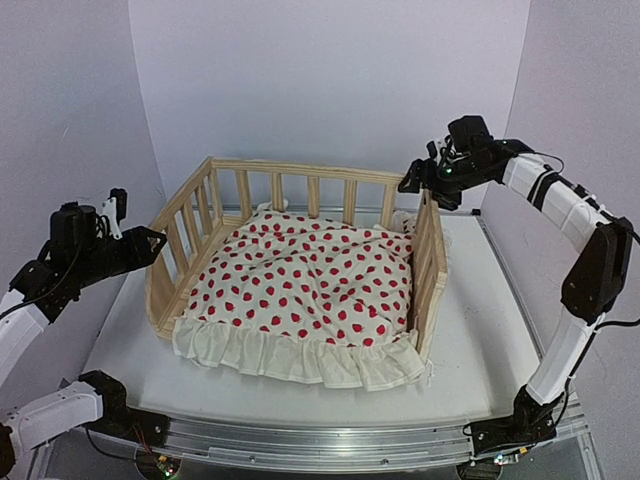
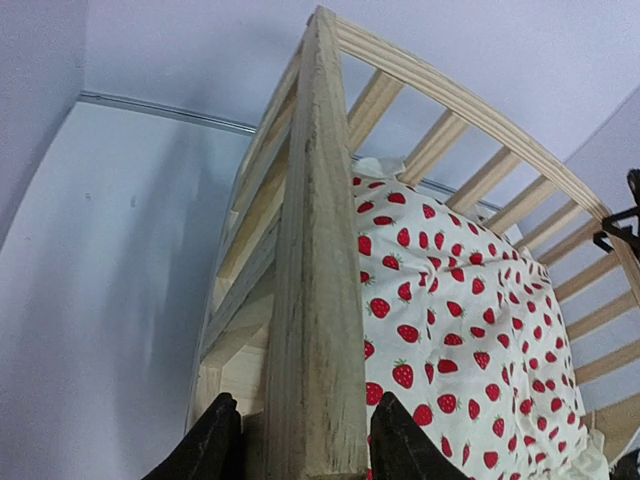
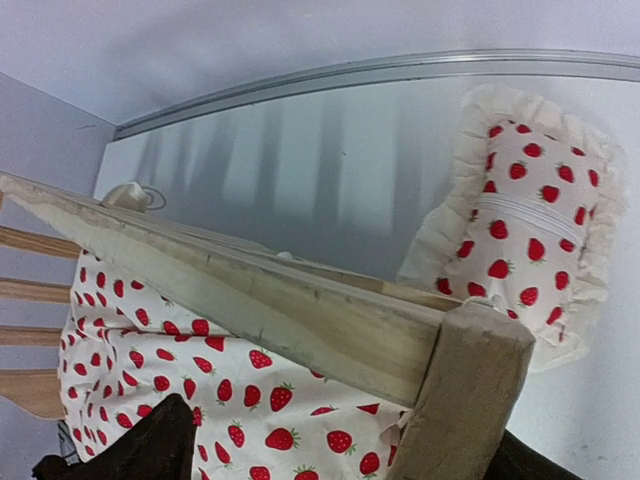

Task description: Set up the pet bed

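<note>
Light pine slatted pet bed, strawberry-dotted ruffled cushion inside, sits centred on the tabletop. At 9 o'clock the left gripper and at 2 o'clock the right gripper straddle its rails, spread, pinching nothing. Placement looks unfinished; the pillow still lies outside.

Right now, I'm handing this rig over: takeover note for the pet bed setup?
Left tool: straddles the left top rail of the light pine slatted pet bed frame; grip unclear.
Right tool: open around its rear right corner post.
Done: red-dotted white ruffled cushion lies inside the frame, ruffle overhanging the open front.
To do: small red-dotted pillow lies on the white table behind that corner, probably goes in; release rails.
</note>
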You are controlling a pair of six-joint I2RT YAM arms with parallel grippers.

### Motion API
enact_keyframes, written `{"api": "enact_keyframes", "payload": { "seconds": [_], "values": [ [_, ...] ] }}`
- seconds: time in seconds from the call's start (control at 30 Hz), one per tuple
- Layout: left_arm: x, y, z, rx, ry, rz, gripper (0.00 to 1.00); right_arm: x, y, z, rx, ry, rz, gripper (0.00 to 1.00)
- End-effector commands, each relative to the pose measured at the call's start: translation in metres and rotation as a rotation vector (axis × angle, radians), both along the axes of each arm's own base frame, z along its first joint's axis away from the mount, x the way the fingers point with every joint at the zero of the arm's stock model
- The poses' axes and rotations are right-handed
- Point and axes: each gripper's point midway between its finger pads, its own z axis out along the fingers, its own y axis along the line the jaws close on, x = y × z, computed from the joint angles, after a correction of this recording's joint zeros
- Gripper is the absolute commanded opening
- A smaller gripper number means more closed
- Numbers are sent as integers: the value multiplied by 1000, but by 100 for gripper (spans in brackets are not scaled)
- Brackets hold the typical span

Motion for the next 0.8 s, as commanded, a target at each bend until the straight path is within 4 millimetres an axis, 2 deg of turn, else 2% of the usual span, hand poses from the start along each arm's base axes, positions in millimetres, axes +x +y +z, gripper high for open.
{"api": "enact_keyframes", "payload": {
  "seconds": [0.0,0.03,0.17,0.27,0.33,0.47,0.63,0.7,0.77],
  "values": [
    [-7,-10,20,-126,-48,4,44,-23,139,8,316,-41,252,70],
    [-7,-6,17,-125,-48,24,44,-17,144,9,335,-42,246,67],
    [-5,-1,9,-119,-34,58,45,12,157,2,325,-68,234,66],
    [-4,-8,2,-139,-10,33,44,29,162,-1,283,-128,253,62],
    [-4,-20,3,-165,-4,-27,43,40,158,-3,235,-177,254,61],
    [-6,-52,2,-274,21,-188,41,60,125,-2,198,-203,220,59],
    [-19,-76,7,-379,17,-344,40,60,76,-4,125,-226,224,61],
    [-26,-84,16,-422,4,-409,40,54,60,-10,84,-219,258,67],
    [-36,-93,24,-455,-8,-476,40,51,47,-15,26,-220,294,79]
  ]
}}
